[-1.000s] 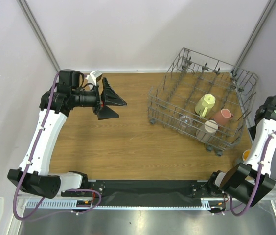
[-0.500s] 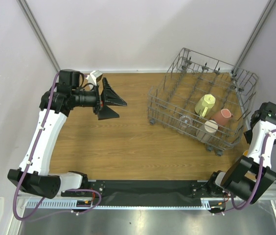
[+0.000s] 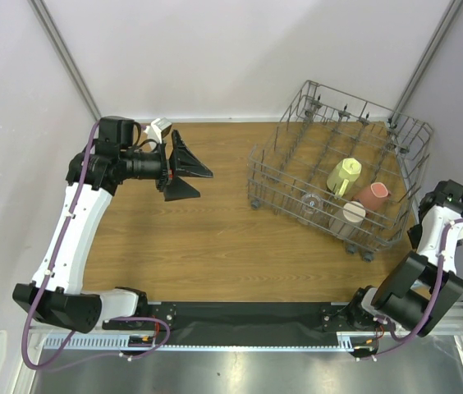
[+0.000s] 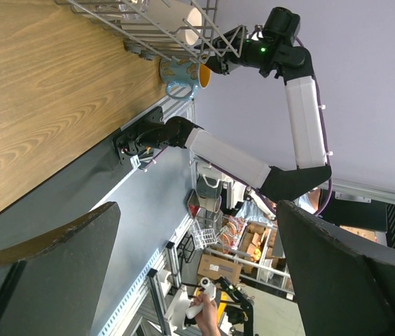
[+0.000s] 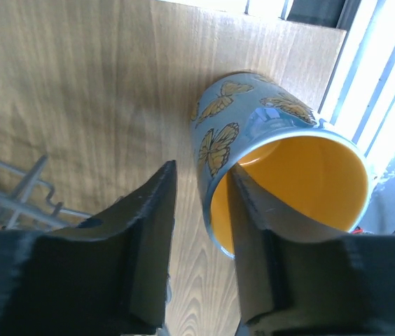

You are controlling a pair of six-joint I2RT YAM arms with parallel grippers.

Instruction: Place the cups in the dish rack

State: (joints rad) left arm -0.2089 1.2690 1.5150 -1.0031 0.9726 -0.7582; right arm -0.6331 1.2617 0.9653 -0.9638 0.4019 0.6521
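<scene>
The grey wire dish rack (image 3: 285, 174) stands at the far right of the table. In it are a pale yellow mug (image 3: 345, 175), a salmon-pink mug (image 3: 373, 194), a beige cup (image 3: 353, 213) and a small clear glass (image 3: 311, 201). A blue butterfly-patterned cup (image 5: 253, 133) with a yellow-orange inside stands upright on the table, near the rack's front right corner (image 4: 183, 73). My right gripper (image 5: 199, 210) is open and straddles the cup's rim: one finger is inside, the other outside and clear of the wall. My left gripper (image 3: 205, 185) is open and empty at the far left.
The table's right edge runs just beyond the blue cup. The rack's wire side (image 5: 15, 192) is close on the other side of my right gripper. Grey walls enclose the table on three sides.
My right arm has moved down and towards the near edge, beside the rack's right corner. The left arm has not moved.
</scene>
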